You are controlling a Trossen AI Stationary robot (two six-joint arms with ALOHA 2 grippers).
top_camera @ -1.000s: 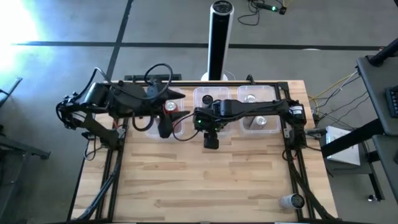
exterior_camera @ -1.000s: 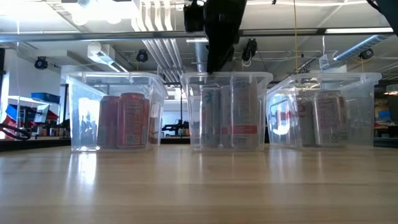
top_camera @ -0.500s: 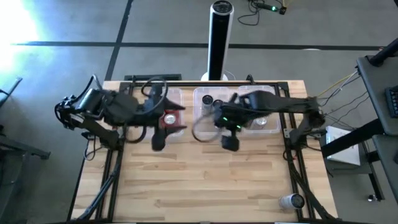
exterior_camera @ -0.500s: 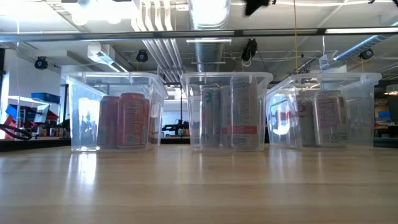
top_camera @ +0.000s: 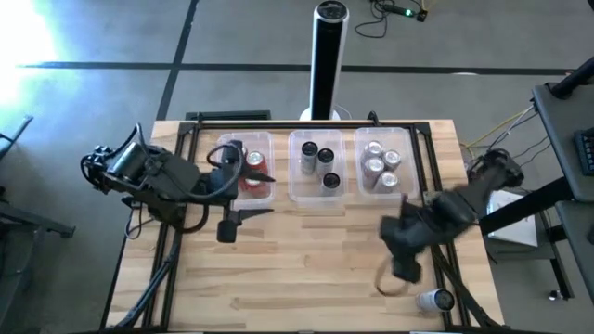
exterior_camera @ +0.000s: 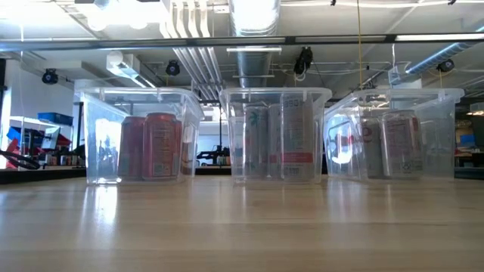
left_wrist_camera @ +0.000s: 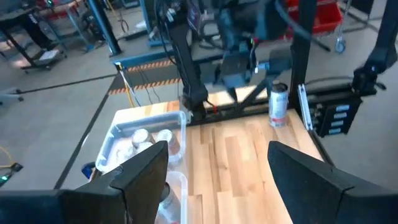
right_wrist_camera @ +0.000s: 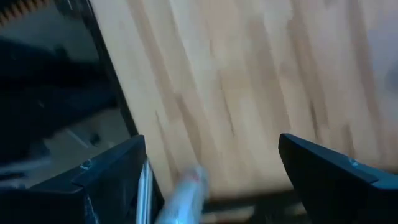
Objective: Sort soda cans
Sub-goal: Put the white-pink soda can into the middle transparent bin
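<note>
**A:** While one can stands alone in the lower right corner of the table, the sorting is not finished, I think. Which arm takes it?

**B:** Probably the right one. The right gripper hangs just up-left of that can, with its fingers wide apart and nothing between them. The next move calls for lowering around the can, closing on it, then carrying it to a tub at the top of the frame.

**A:** And the left gripper?

**B:** It waits at centre left, below the left tub. Its fingers are also wide and empty.

**A:** How many things do you count?

**B:** There are three tubs. The left one shows two red cans, partly hidden by the arm. The middle tub has at least three dark cans. The right tub has four silver cans. One can is loose.
</note>
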